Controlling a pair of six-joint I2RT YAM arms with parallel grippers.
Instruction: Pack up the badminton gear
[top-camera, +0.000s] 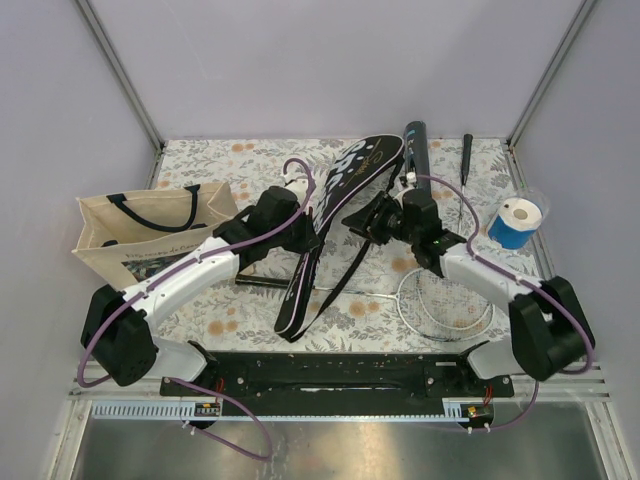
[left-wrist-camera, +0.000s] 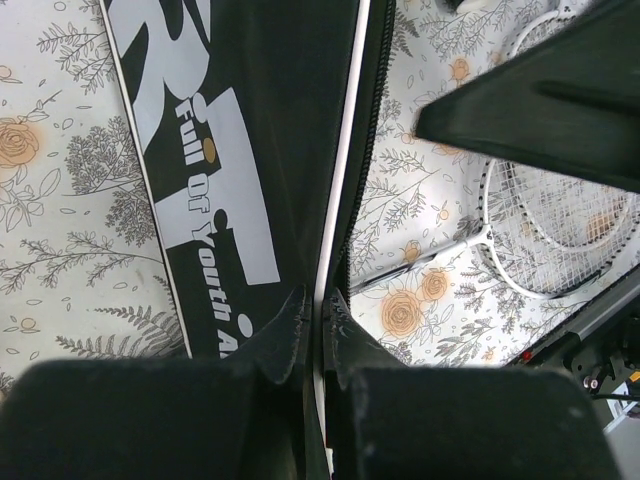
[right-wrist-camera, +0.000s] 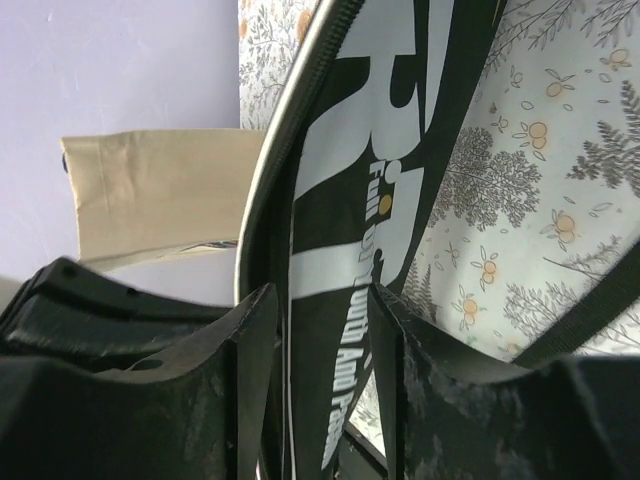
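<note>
The black racket cover (top-camera: 345, 180) is held up diagonally above the middle of the table, with white lettering on it (left-wrist-camera: 200, 220). My left gripper (top-camera: 306, 240) (left-wrist-camera: 318, 300) is shut on the cover's white-piped edge. My right gripper (top-camera: 357, 219) (right-wrist-camera: 320, 292) is open, and its fingers are short of the cover (right-wrist-camera: 370, 120), to its right. The white-framed racket (top-camera: 445, 295) (left-wrist-camera: 560, 220) lies flat on the table right of the cover. The long black tube (top-camera: 415, 150) lies at the back. I cannot make out any shuttlecocks.
The beige tote bag (top-camera: 140, 232) (right-wrist-camera: 150, 190) stands at the left. A blue and white roll (top-camera: 518, 222) sits at the right edge. The racket's dark handle (top-camera: 466, 158) points to the left. Purple walls enclose the table.
</note>
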